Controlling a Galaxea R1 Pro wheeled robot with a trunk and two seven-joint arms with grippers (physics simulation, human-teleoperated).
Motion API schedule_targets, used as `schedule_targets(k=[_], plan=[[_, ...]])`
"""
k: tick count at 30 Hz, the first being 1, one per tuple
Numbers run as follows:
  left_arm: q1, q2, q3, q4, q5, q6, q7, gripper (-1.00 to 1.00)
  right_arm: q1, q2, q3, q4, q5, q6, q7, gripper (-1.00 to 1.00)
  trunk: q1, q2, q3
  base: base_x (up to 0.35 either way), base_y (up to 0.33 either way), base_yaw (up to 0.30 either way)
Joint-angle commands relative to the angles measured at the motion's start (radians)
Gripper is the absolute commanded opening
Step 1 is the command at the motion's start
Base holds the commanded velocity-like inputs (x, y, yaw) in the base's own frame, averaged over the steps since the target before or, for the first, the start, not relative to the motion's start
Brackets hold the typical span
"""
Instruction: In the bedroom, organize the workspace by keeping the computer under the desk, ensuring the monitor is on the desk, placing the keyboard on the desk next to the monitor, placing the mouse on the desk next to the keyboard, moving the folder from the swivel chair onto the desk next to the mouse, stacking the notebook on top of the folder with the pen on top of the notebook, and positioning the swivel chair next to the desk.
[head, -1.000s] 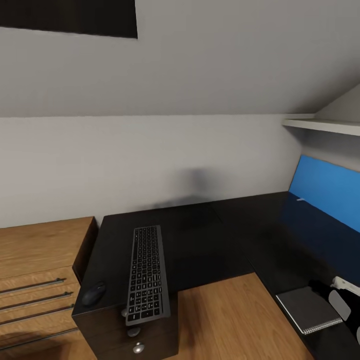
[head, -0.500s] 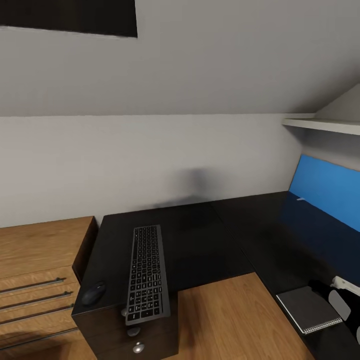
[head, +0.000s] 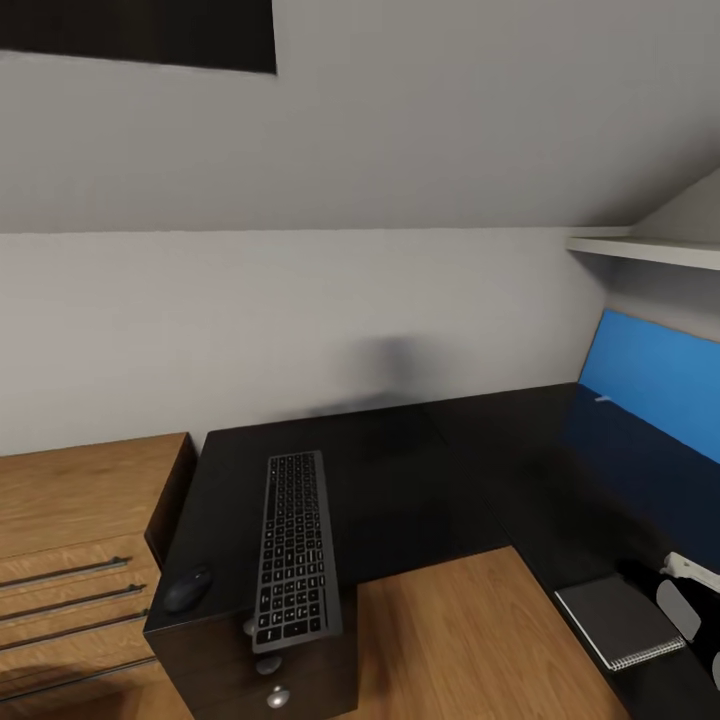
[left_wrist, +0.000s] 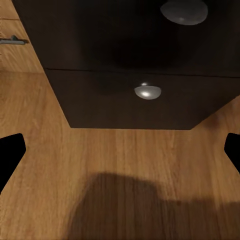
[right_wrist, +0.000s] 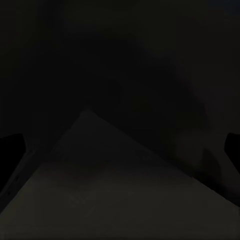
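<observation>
Your keyboard (head: 293, 549) overhangs the counter (head: 420, 480) edge, mouse (head: 187, 587) beside it; notebook (head: 620, 620) sits at the right edge. Both end effectors gape open. Bare top lies between.

The black L-shaped counter (head: 420, 480) carried a keyboard (head: 293, 548), a mouse (head: 187, 588) beside it, and a notebook (head: 620, 622) well apart.
</observation>
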Motion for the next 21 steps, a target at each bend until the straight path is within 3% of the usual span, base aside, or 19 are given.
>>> schedule_targets(k=[1, 11, 21], plan=[[-0.001, 0.001, -0.009, 0.001, 0.002, -0.003, 0.008, 1.00, 0.000, 0.000, 0.000, -0.002, -0.010, 0.004, -0.005, 1.00, 0.000, -0.001, -0.001, 0.158, 0.079, 0.000], [-0.001, 0.000, -0.011, 0.002, -0.002, -0.003, 0.005, 1.00, 0.000, 0.000, 0.000, -0.003, -0.010, 0.000, -0.003, 1.00, 0.000, -0.001, -0.001, 0.033, 0.015, 0.000], [-0.001, 0.002, -0.009, 0.001, 0.000, -0.003, 0.007, 1.00, 0.000, -0.001, -0.008, -0.006, -0.010, -0.040, 0.057, 1.00, 0.000, -0.001, -0.001, 0.000, 0.000, 0.000]])
